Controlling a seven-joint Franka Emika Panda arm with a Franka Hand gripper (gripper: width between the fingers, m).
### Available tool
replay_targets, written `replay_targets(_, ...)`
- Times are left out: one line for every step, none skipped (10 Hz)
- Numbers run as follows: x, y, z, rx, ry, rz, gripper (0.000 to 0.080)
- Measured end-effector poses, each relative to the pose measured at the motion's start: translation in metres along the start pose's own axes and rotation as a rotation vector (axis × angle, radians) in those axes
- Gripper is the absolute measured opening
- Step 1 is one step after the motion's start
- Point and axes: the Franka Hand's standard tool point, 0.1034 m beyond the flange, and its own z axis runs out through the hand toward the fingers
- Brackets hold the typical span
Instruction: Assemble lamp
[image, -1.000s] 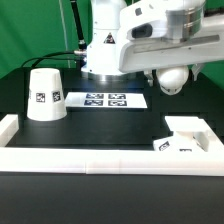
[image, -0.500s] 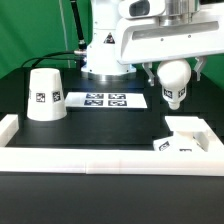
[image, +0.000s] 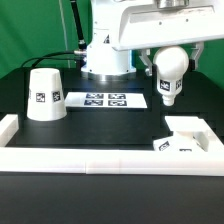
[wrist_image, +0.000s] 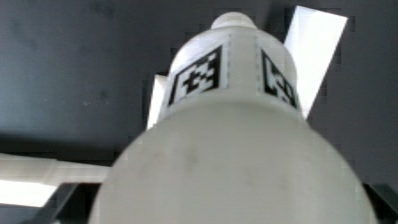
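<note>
My gripper (image: 171, 60) is shut on the round head of the white bulb (image: 167, 90). It holds the bulb in the air with the tagged stem pointing down, above and behind the flat square base (image: 186, 128). The base lies by the front rail at the exterior view's right. The cone shade (image: 44, 95) stands upright at the exterior view's left. In the wrist view the bulb (wrist_image: 222, 130) fills the frame between the fingers, its stem pointing away.
The marker board (image: 107, 99) lies flat in front of the robot's foot. A long white rail (image: 100, 160) runs along the front, with a short rail piece (image: 8, 127) at the exterior view's left. The table top is black.
The bulb has turned in my grip from head-on to stem down. It has then risen a little.
</note>
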Motion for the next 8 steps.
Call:
replay_targets(-0.001, 0.0, 0.001, 0.001, -0.002, 0.004, 0.0579)
replay_targets(-0.001, 0.0, 0.001, 0.001, -0.002, 0.004, 0.0579)
replay_targets(-0.001, 0.0, 0.001, 0.001, -0.002, 0.004, 0.0579)
replay_targets(-0.001, 0.0, 0.001, 0.001, -0.002, 0.004, 0.0579)
replay_targets(0.0, 0.001, 0.0, 0.0, -0.001, -0.012, 0.0579)
replay_targets(0.013, 0.004, -0.007, -0.003, 0.018, -0.084, 0.0579)
replay_targets(0.03, 0.005, -0.02, -0.001, 0.033, -0.09, 0.0579)
replay_targets(0.041, 0.006, -0.025, -0.004, 0.052, -0.115, 0.0579)
